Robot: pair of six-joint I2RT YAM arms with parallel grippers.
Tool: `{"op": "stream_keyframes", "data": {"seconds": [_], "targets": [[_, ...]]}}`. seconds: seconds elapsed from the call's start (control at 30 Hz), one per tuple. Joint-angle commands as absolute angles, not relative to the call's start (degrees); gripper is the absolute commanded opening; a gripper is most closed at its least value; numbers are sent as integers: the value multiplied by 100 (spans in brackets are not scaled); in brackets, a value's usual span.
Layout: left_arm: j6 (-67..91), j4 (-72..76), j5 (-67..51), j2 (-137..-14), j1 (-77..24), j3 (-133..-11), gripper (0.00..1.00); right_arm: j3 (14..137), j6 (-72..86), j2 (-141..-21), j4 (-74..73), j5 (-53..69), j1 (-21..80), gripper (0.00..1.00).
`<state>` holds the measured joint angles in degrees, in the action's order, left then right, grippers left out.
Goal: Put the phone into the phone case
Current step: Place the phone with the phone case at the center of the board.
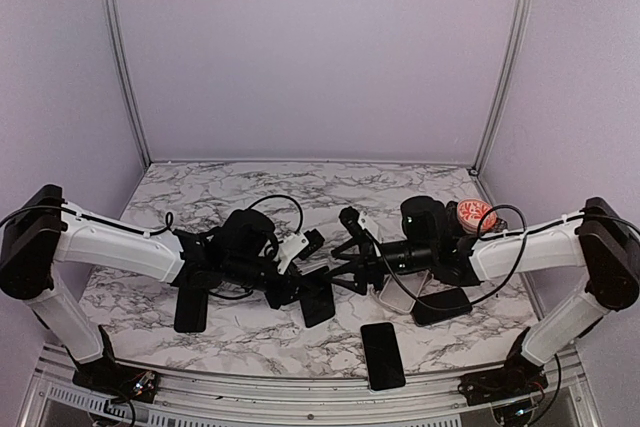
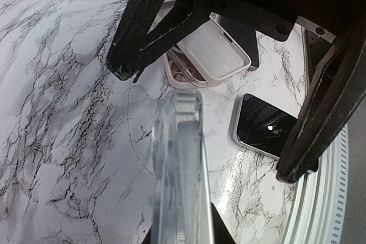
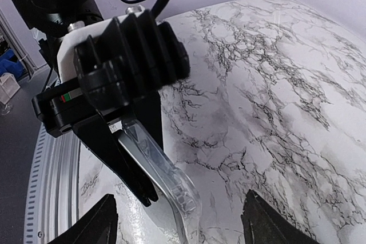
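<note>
My left gripper (image 1: 305,297) is shut on a clear phone case (image 2: 180,164) and holds it edge-on above the marble table. A silver-edged phone seems to lie inside the case; from above the pair looks like a dark slab (image 1: 318,299). How deep the phone sits cannot be told. In the right wrist view the case (image 3: 166,181) sticks out from the left gripper's black fingers (image 3: 123,164). My right gripper (image 3: 180,227) is open, with one fingertip (image 3: 94,224) on each side of the case's free end, touching nothing. From above the right gripper (image 1: 345,272) faces the left.
A second black phone (image 1: 382,355) lies by the front rail, also in the left wrist view (image 2: 266,127). A dark phone or case (image 1: 441,305), a clear case (image 1: 395,297) and a white case (image 2: 214,50) lie under the right arm. A black slab (image 1: 190,309) lies at left, a pink round thing (image 1: 472,215) at back right.
</note>
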<state>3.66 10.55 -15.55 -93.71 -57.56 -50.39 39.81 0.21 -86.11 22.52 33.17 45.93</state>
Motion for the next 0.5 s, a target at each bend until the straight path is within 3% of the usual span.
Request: {"op": "stream_keyframes", "data": {"seconds": [0.0,0.1,0.23,0.47], "targets": [[244,642,-1409,-9357,-5766,-5058,12,3963,-303,-8689,2391,3479,4568,70],[261,690,-1453,-9294,-5766,-5025,4,3930,-485,-8737,2415,3522,4617,69],[659,903,-1542,-9192,-5750,-4992,2,4054,-454,-8761,2028,3332,4699,70],[2630,1473,-2348,-9428,-5418,-5145,2,4168,249,-8437,1321,1416,5309,80]]}}
